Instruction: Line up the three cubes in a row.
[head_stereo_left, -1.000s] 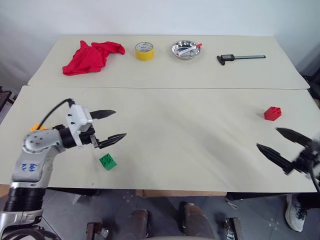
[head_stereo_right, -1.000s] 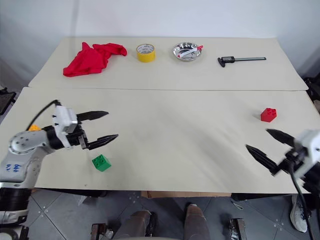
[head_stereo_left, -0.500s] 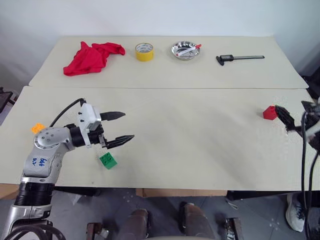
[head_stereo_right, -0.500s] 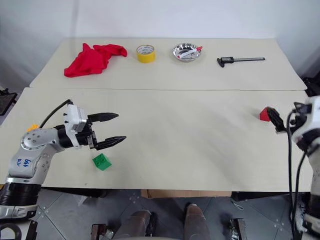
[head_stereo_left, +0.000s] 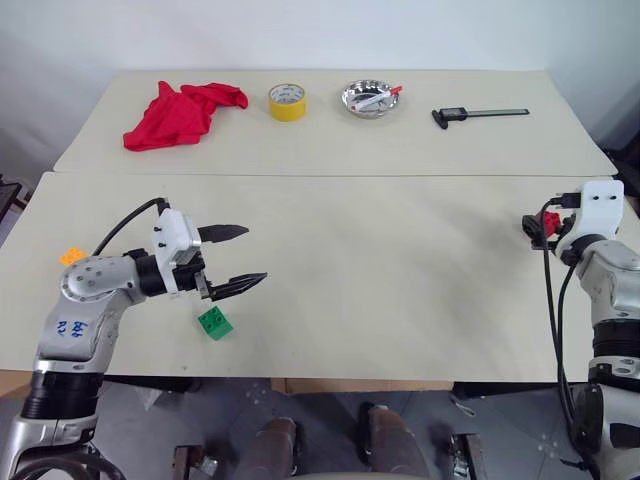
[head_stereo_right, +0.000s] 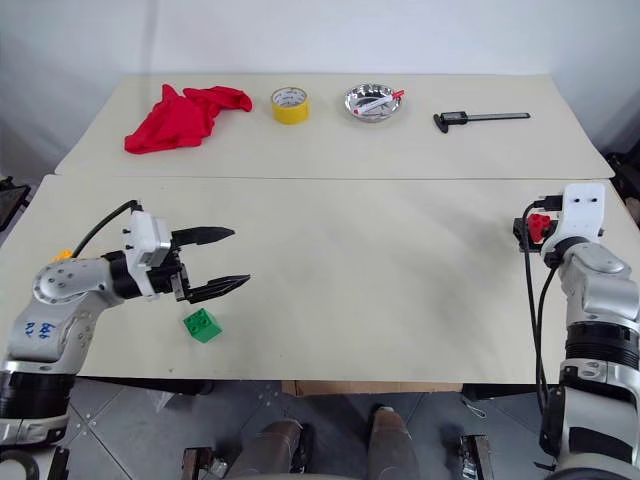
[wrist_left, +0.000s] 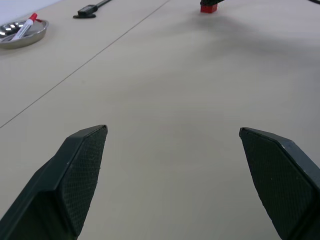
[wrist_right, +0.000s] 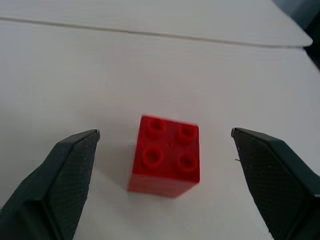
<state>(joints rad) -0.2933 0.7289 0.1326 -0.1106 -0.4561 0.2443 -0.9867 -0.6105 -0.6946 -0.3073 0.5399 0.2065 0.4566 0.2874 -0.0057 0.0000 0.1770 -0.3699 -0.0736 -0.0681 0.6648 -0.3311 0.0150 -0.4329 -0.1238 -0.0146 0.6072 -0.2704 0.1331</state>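
Observation:
The red cube (wrist_right: 166, 156) rests on the near table at the right. My right gripper (wrist_right: 165, 133) is open around it, one finger on each side with a gap between finger and cube. In the eye views the right gripper (head_stereo_left: 540, 228) hides most of the red cube (head_stereo_left: 551, 218). The green cube (head_stereo_left: 215, 322) lies near the front left, just below my open, empty left gripper (head_stereo_left: 252, 256), which points level toward the right. The orange-yellow cube (head_stereo_left: 73, 256) sits at the far left, behind the left arm. The left wrist view shows the left gripper (wrist_left: 172, 130) above bare tabletop, with the red cube (wrist_left: 208, 7) far off.
On the far table lie a red cloth (head_stereo_left: 180, 112), a yellow tape roll (head_stereo_left: 287, 101), a metal bowl (head_stereo_left: 369, 98) holding a marker, and a black caliper (head_stereo_left: 478, 115). A seam (head_stereo_left: 320, 176) divides the two tables.
My right gripper has travelled from near the front table edge forward to the red cube and now straddles it. The left arm has stayed about where it was.

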